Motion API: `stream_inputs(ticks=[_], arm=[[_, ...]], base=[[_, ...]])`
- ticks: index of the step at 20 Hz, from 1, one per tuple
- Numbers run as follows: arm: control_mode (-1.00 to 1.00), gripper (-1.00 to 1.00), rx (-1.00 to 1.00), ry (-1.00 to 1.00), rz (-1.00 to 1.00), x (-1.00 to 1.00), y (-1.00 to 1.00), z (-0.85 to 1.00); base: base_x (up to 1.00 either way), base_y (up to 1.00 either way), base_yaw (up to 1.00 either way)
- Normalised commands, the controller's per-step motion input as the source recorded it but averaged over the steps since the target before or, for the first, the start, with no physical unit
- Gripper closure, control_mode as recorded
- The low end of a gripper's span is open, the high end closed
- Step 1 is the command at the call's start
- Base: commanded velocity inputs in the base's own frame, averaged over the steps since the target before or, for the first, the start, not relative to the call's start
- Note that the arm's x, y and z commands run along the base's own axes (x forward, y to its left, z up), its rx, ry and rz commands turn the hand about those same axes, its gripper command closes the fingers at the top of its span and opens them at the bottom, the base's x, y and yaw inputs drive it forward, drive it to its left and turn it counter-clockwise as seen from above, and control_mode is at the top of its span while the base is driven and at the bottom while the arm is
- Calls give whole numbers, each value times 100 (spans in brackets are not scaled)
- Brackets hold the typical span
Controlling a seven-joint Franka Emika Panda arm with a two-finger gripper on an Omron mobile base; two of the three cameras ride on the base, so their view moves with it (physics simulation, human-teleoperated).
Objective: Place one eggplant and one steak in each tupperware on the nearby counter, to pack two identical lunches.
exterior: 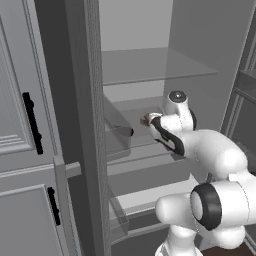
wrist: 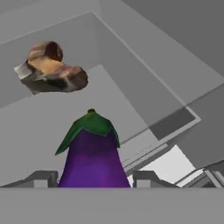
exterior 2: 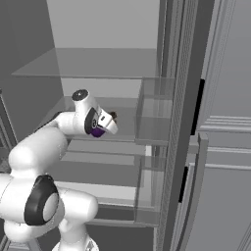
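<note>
One eggplant (wrist: 92,159) sits between gripper (wrist: 92,179) fingertips, jaws part-closed against its sides, green cap pointing away; grip evidently taken for carrying out of open fridge. Brown steak (wrist: 51,70) lies beyond on shelf (wrist: 26,144), near back corner, apart from eggplant.

An open grey refrigerator (exterior: 150,65) fills the scene, its plain grey back wall (exterior 2: 108,24) evenly lit. Translucent glass shelves (exterior: 150,62) span the inside, with clear bins (exterior 2: 154,110) mounted on the opened door. Beside it stand grey panelled cabinet doors (exterior: 15,100) with black bar handles (exterior: 32,122).
</note>
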Motion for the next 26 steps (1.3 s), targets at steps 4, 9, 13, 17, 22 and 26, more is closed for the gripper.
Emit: stream_inputs(ticks=[4, 9, 13, 17, 22, 26], arm=[[-100, 100, 0, -11, 0, -100, 8, 35], [-100, 100, 1, -4, 3, -100, 6, 62], [-100, 100, 1, -1, 11, -100, 6, 78], [-100, 100, 0, 0, 17, -99, 18, 63], [-100, 100, 0, -4, 19, -75, 22, 65], [-100, 100, 0, -10, 16, -73, 16, 62]], base=[[0, 0, 0], [0, 0, 0], [0, 0, 0], [0, 0, 0], [0, 0, 0], [0, 0, 0]])
